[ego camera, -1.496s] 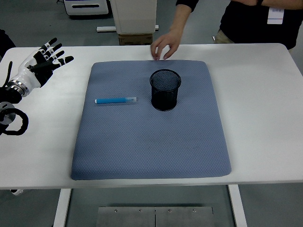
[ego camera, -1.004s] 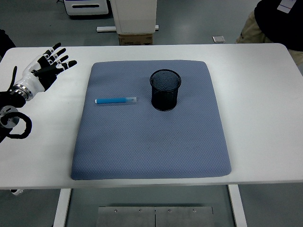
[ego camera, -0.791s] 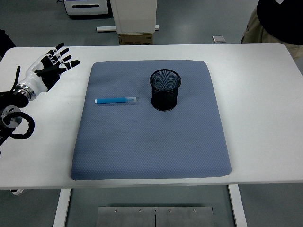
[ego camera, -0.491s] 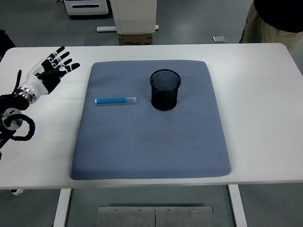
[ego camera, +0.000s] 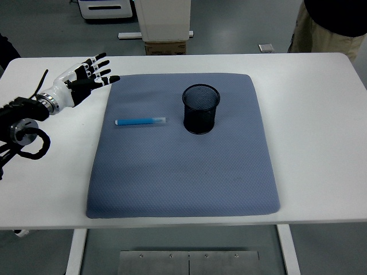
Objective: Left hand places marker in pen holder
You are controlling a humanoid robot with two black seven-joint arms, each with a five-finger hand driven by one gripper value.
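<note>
A blue marker (ego camera: 140, 121) with a white cap end lies flat on the grey-blue mat (ego camera: 183, 172), pointing left to right. Just right of it stands a black mesh pen holder (ego camera: 200, 109), upright and with nothing seen inside. My left hand (ego camera: 86, 77) hovers over the white table at the mat's upper left corner, fingers spread and holding nothing. It sits up and to the left of the marker, well apart from it. The right arm does not appear in the picture.
The white table (ego camera: 321, 114) carries the mat in its middle. A person (ego camera: 332, 23) stands beyond the far right corner. A white cabinet (ego camera: 163, 20) and a cardboard box stand on the floor behind the table.
My left hand has moved right and slightly forward, from the table's left edge to the mat's upper left corner. The person's hand has left the mat's far edge.
</note>
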